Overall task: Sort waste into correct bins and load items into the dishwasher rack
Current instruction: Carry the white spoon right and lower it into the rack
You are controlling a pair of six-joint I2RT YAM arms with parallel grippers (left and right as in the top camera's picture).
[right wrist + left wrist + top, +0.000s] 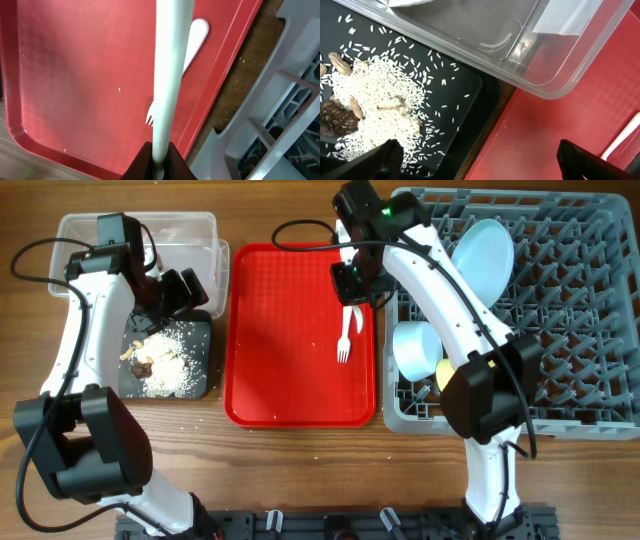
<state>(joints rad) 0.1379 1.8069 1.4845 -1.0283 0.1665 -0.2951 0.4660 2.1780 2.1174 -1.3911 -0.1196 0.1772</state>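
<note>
My right gripper (350,280) (160,160) is shut on the handle of a white plastic spoon (169,75) and holds it above the right side of the red tray (280,330). The white fork (343,348) (192,42) lies on that tray beneath it. My left gripper (185,290) (485,165) is open and empty over the right side of the black tray (200,380) (460,100). White rice crumbs (170,360) (375,95) and brown scraps (337,117) lie in the black tray. The clear tub (200,225) (545,65) stands behind it.
The grey dishwasher rack (580,300) (280,100) fills the right side and holds a light blue plate (485,255), a pale bowl (415,348) and a yellow cup (445,375). Its near corner is close beside the red tray's right edge (235,60).
</note>
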